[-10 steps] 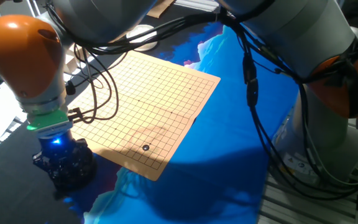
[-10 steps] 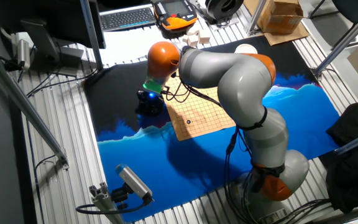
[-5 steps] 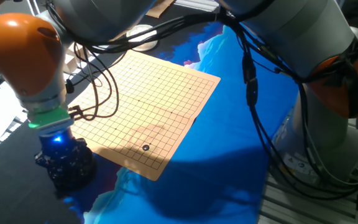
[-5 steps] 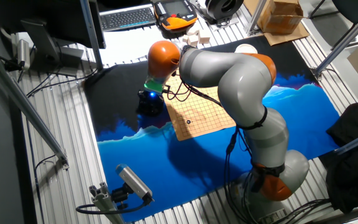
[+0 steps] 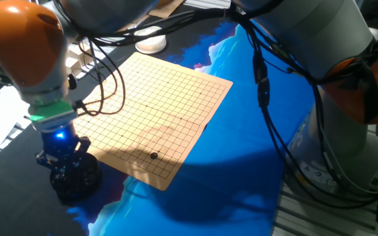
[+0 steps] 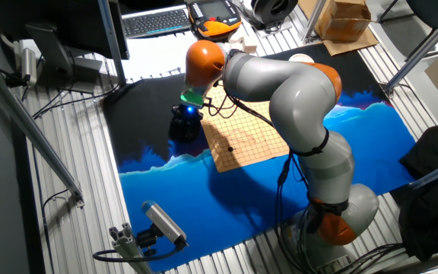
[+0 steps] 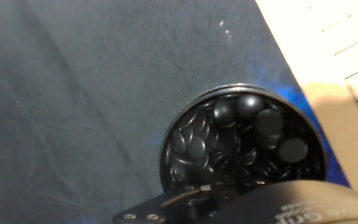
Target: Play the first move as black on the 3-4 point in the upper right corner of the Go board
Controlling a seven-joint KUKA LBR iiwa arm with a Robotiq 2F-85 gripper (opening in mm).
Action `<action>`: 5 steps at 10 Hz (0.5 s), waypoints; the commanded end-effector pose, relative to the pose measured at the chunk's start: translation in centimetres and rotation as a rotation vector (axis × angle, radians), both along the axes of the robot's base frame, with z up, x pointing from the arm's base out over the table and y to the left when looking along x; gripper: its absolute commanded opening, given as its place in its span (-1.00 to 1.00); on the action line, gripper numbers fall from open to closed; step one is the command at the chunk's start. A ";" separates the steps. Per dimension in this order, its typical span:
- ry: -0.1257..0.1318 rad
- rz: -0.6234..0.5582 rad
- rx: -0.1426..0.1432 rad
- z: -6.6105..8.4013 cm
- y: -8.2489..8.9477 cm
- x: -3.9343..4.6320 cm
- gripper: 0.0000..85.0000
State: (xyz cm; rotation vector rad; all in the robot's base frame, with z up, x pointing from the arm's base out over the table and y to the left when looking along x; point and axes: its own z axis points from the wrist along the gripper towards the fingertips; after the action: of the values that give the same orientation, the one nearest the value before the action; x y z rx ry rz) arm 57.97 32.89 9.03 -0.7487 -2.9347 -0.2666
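Observation:
The wooden Go board (image 5: 156, 108) (image 6: 249, 137) lies on the blue and black cloth. One small black stone (image 5: 153, 155) (image 6: 230, 149) sits on it, a few lines in from the corner nearest the camera. My gripper (image 5: 62, 156) (image 6: 185, 116) hangs just above the round black bowl (image 5: 75, 181) (image 7: 180, 127), off the board's edge. The hand view looks straight down into the bowl, which is full of black stones (image 7: 241, 140). My fingertips are hidden, so I cannot tell whether they hold anything.
A white bowl (image 5: 151, 44) (image 6: 303, 58) stands beyond the board's far side. Arm cables (image 5: 104, 85) hang over the board's left part. A keyboard (image 6: 157, 21) and a cardboard box (image 6: 344, 19) lie behind the table. Blue cloth (image 5: 241, 151) runs right of the board.
My hand has lifted up out of the black bowl and the wrist has shifted slightly. The stone on the board has not moved.

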 end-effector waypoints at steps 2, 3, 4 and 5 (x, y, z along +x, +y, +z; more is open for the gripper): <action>0.000 0.001 -0.003 1.1 -0.4 0.45 -1.00; 0.001 -0.007 -0.011 1.5 -0.3 0.64 -0.60; 0.003 -0.016 -0.029 1.8 -0.1 0.73 -0.60; 0.004 -0.019 -0.030 1.9 0.0 0.75 -0.20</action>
State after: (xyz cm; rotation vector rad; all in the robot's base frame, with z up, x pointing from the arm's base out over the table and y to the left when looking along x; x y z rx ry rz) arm 58.71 32.89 10.92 -0.7793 -2.9337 -0.2236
